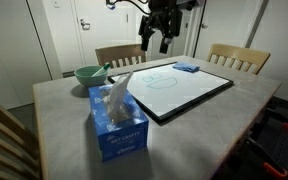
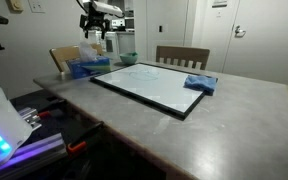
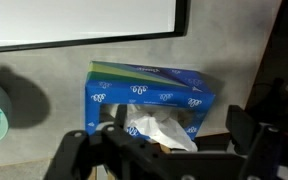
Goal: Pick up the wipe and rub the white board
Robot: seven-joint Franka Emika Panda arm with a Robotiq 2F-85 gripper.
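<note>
Table carries the white board, lying flat and face up, ready for rubbing. Tissue box stands near the board's corner. Gripper hangs high, jaws spread, empty; the wrist view looks down on the box. Wipe stands out of the box slot, long axis roughly upright, tip up, easy to pinch.
</note>
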